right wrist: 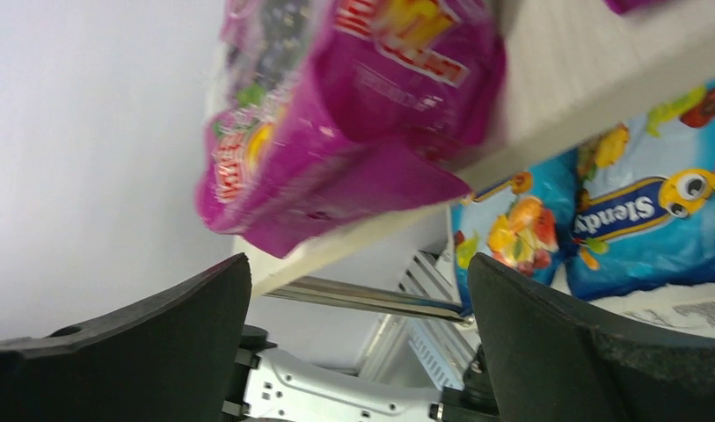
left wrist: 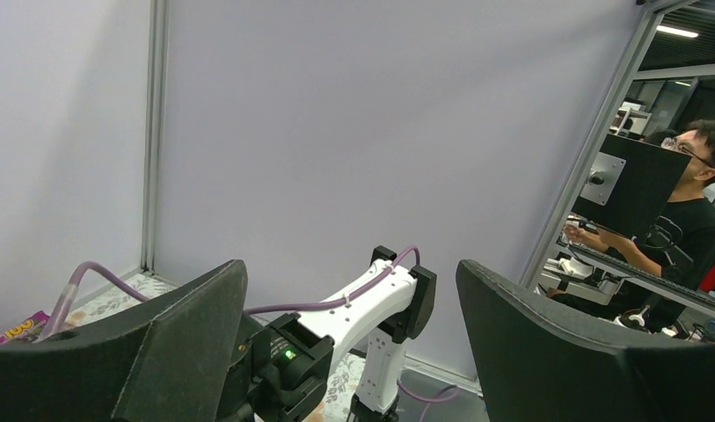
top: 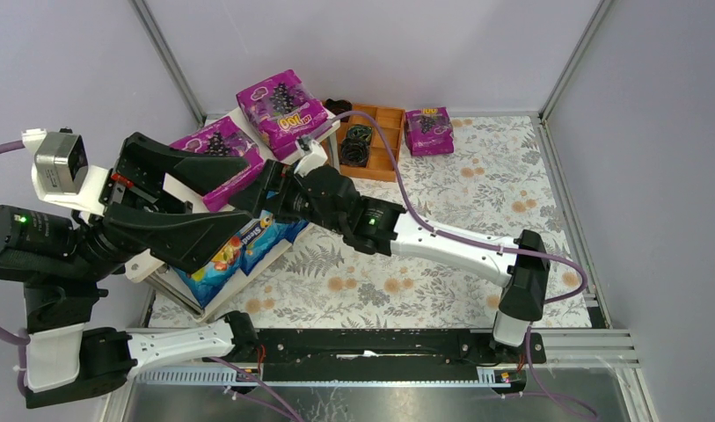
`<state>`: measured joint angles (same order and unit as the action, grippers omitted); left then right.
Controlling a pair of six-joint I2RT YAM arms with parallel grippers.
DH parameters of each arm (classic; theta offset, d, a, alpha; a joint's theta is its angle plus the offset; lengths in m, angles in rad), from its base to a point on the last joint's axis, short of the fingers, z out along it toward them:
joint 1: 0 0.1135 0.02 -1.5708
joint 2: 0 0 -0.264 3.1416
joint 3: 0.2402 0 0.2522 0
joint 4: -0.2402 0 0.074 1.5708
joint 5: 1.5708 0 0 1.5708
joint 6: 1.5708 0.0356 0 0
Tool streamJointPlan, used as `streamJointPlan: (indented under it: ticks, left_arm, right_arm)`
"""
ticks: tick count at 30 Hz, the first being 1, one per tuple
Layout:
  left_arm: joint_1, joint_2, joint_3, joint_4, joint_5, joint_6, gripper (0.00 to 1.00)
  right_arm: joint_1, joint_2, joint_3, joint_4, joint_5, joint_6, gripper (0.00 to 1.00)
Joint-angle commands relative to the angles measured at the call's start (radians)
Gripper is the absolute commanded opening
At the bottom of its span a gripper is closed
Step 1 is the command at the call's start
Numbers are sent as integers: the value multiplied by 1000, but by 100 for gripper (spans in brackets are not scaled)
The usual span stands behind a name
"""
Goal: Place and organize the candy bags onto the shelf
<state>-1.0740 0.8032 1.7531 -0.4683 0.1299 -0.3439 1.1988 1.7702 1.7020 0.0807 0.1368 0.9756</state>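
The shelf (top: 220,303) stands at the left. Two magenta candy bags (top: 283,101) (top: 215,145) lie on its top board, and blue candy bags (top: 239,246) lie on the lower tier. A third magenta bag (top: 428,130) lies on the table at the back. My right gripper (top: 279,189) is open at the shelf's front edge. In the right wrist view the right gripper (right wrist: 358,281) holds nothing, and a blurred magenta bag (right wrist: 336,114) overhangs the top board (right wrist: 547,97) above blue bags (right wrist: 635,211). My left gripper (top: 239,195) hovers open above the shelf; the left gripper (left wrist: 349,290) is empty, facing the wall.
An orange-brown compartment tray (top: 384,145) with black coiled rings (top: 358,145) sits behind the right arm. The right arm (top: 450,246) stretches across the flowered table cover (top: 441,211). Enclosure walls and metal posts surround the table.
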Motion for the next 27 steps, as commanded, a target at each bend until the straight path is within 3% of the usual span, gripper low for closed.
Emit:
streamJointPlan:
  ticks: [1,4,9,16,21,27]
  left_arm:
    - [-1,20,-5,52,32,10,93]
    - [-1,16,-15,61,36,9,93]
    - [-1,11,-16,61,32,13,94]
    - [-1,14,-18,56,28,19,94]
    - [-1,24,-21,57,27,27,94]
    - [-1,34,-29,61,26,28,94]
  right_arm:
    - [-9,-72,-56,8,-17,-24,95]
    - [-10,-87,-82,31,-4,-30,75]
    - [-21,-97,-74,38,21,-54,55]
    - [-62,-91,-66,57,11,-45,57]
    - [-92,-67,-31,43,3,-44,71]
    - [-124,-31,2,43,-18,-38,77]
